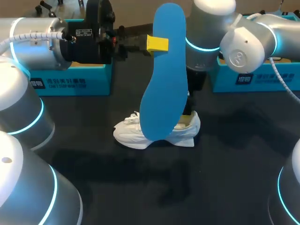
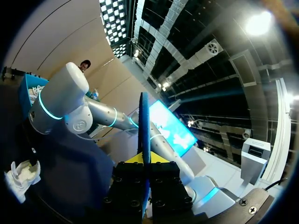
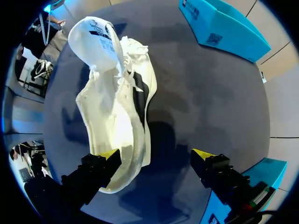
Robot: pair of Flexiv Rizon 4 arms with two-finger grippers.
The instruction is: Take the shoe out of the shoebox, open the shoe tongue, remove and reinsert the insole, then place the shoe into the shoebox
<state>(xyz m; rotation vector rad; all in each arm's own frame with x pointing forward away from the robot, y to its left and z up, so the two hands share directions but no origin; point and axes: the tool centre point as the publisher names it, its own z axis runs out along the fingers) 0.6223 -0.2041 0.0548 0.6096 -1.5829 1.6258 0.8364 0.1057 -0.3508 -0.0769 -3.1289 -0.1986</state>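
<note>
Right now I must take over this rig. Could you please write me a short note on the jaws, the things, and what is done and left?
Left gripper: jaws shut on the blue insole, held upright above the table.
Right gripper: jaws open, low by the heel of the white shoe.
Shoe: lies on the table, tongue pulled open.
Blue box parts: at the back, left and right.
Done: shoe out, tongue open, insole out.
Left: reinsert the insole, put the shoe in the box.
</note>
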